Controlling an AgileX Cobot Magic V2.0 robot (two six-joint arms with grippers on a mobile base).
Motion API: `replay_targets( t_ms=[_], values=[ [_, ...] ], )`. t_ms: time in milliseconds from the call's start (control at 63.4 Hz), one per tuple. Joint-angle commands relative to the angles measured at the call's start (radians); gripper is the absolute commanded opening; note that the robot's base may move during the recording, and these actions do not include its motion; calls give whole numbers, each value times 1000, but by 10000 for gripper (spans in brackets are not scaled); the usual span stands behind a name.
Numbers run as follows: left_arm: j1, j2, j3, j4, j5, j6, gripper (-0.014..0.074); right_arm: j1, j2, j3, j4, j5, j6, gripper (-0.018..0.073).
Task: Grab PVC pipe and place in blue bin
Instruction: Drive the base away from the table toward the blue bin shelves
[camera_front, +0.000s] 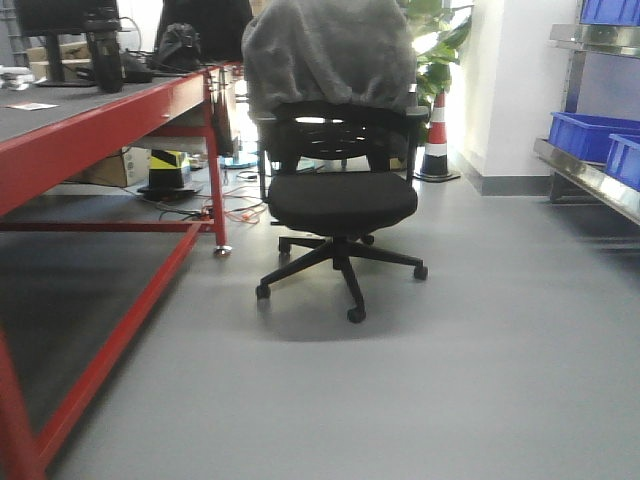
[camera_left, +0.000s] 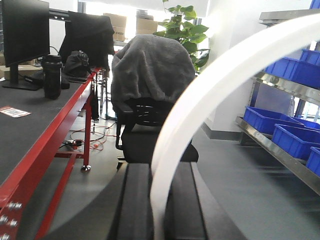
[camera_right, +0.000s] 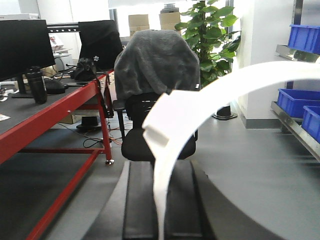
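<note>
Grey smooth flooring (camera_front: 480, 380) ran the length of the workshop, bare and wide between the furniture. Along the left stood a long red steel-framed workbench with a dark top (camera_front: 100, 125). Along the right ran a metal rack (camera_front: 590, 175) carrying several blue plastic bins (camera_front: 590, 135).

Between bench and rack, squarely ahead of the robot, sat a black swivel office chair (camera_front: 340, 200). A grey fleece blanket (camera_front: 325, 50) was draped over its backrest. Behind it rose a leafy green potted plant (camera_right: 210, 35), with a red-and-white striped traffic cone (camera_front: 436, 140) at its foot. A black flat monitor (camera_left: 25, 32) and a dark cylindrical flask (camera_left: 52, 75) stood on the bench top.

The slim white curved PVC pipe (camera_left: 240, 57) was up in the air, well apart from the bins. In the left wrist view it rose between the black fingers of the left gripper (camera_left: 159, 167), which pressed against it on both sides, and swept up to the right. The right gripper (camera_right: 161, 165) likewise clamped a white arc (camera_right: 220, 92) with a squared-off step in it. I could not tell whether that was the same piece.
</note>
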Motion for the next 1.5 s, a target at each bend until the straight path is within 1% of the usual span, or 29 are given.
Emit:
replay_targets(
  t_ms=[0, 1482],
  values=[
    [3, -5, -4, 0, -28, -8, -111, 1, -6, -3, -9, -29, -6, -168],
    [3, -5, -4, 0, -28, -8, -111, 1, -6, -3, -9, -29, -6, -168]
  ],
)
